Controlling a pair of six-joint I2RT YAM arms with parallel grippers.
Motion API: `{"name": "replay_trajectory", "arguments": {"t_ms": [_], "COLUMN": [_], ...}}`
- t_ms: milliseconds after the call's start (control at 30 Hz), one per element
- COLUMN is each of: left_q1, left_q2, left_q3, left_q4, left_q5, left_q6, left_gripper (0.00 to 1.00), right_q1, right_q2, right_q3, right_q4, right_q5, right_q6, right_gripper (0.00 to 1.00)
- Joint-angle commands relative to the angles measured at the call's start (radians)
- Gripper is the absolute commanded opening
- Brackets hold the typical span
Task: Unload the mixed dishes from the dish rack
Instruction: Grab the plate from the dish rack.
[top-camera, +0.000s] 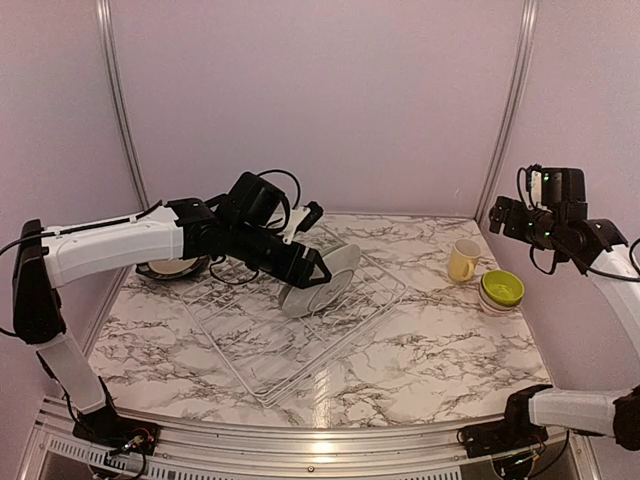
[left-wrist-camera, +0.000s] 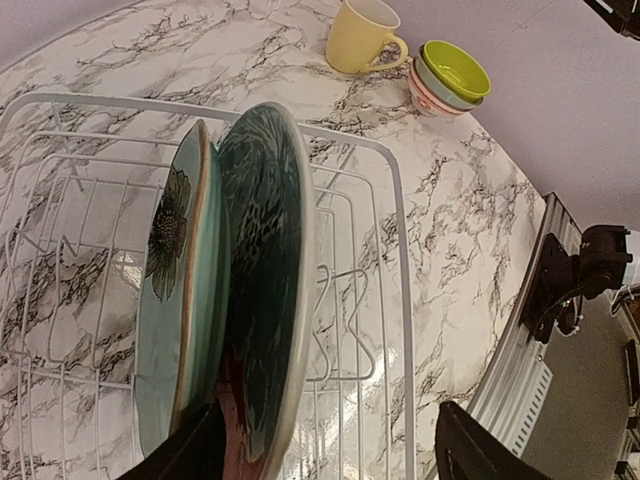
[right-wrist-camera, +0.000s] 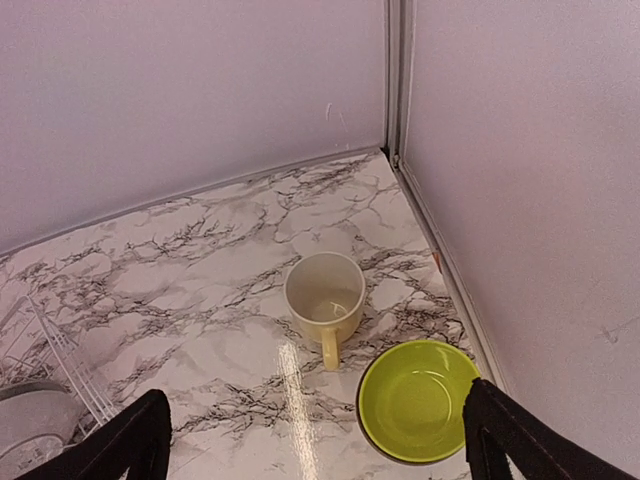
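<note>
Left wrist view: my left gripper is spread at two round teal-patterned plates standing on edge in the white wire dish rack, my right gripper spread above the pale yellow mug.

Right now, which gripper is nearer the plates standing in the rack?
Left. The left gripper is at the plates; the right gripper hangs above the mug, far to the right.
</note>
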Motion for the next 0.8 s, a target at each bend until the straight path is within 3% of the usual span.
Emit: {"name": "replay_trajectory", "arguments": {"t_ms": [0,267,367,467,767], "left_q1": [-0.022,-0.077,-0.087,-0.094,-0.103], "left_q2": [0.060,0.183,0.215,0.244,0.278], "left_q3": [0.078,0.215,0.241,0.260,0.300], "left_q4": [-0.045,-0.160,-0.171,-0.174,-0.206], "left_q5": [-0.033,-0.221,-0.248,-0.274,-0.371], "left_q6": [0.025,0.085,0.088,0.090,0.107], "left_gripper": [0.72,0.62,0.68,0.68,0.42], "right_q1": [-0.001,0.000,0.000,0.000,0.001], "right_q2": [-0.061,-0.083,-0.087,-0.094,-0.107], "right_q3": [-0.027,-0.043,-0.050,-0.064,-0.091], "right_q4": [0.062,0.072,0.074,0.078,0.092], "right_q5": [-0.033,-0.045,-0.046,-0.050,-0.048], "right_q6": [-0.026,-0.034,-0.034,-0.034,-0.028], "right_gripper": [0.99,0.98,0.98,0.98,0.99]}}
